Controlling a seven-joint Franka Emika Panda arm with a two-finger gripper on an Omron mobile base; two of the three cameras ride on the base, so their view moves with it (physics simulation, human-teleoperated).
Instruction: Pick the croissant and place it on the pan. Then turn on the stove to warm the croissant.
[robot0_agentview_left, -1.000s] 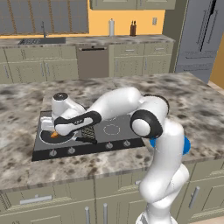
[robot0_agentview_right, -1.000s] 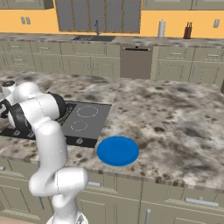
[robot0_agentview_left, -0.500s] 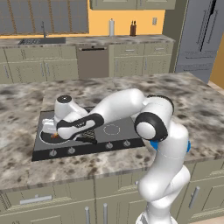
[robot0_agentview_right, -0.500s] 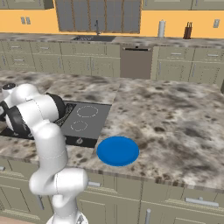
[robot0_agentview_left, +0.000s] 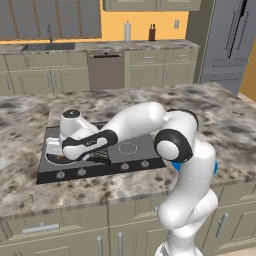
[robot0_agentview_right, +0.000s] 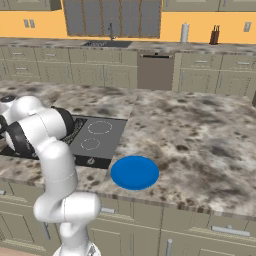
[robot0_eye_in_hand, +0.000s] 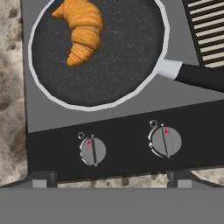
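Through my hand view I count one croissant (robot0_eye_in_hand: 81, 35), lying inside the one pan (robot0_eye_in_hand: 127, 70), in the pan's far-left part, clear of the left rim and reaching in toward the middle of it. The pan sits on the stove (robot0_eye_in_hand: 131, 153) near its front left corner, with its black handle (robot0_eye_in_hand: 199, 76) running off to the right toward the grille strip (robot0_eye_in_hand: 205, 30).

Below the pan, along the stove's front edge, I see two knobs here: the left knob (robot0_eye_in_hand: 92, 151) and the right knob (robot0_eye_in_hand: 165, 141). Each carries a small red triangle mark at its top and a little ring symbol just beside it; I can read no lettering or brand on them. From the left base view the front row shows four knobs in all, and one white burner ring (robot0_agentview_left: 127, 148) is plain on the right half of the cooktop.

My gripper (robot0_eye_in_hand: 112, 178) hangs over the stove's front edge with its two fingertips (robot0_eye_in_hand: 41, 179) spread wide apart, clamped on nothing.

One blue plate (robot0_agentview_right: 134, 172) lies on the counter (robot0_agentview_right: 200, 135) near its front edge, just right of the stove.
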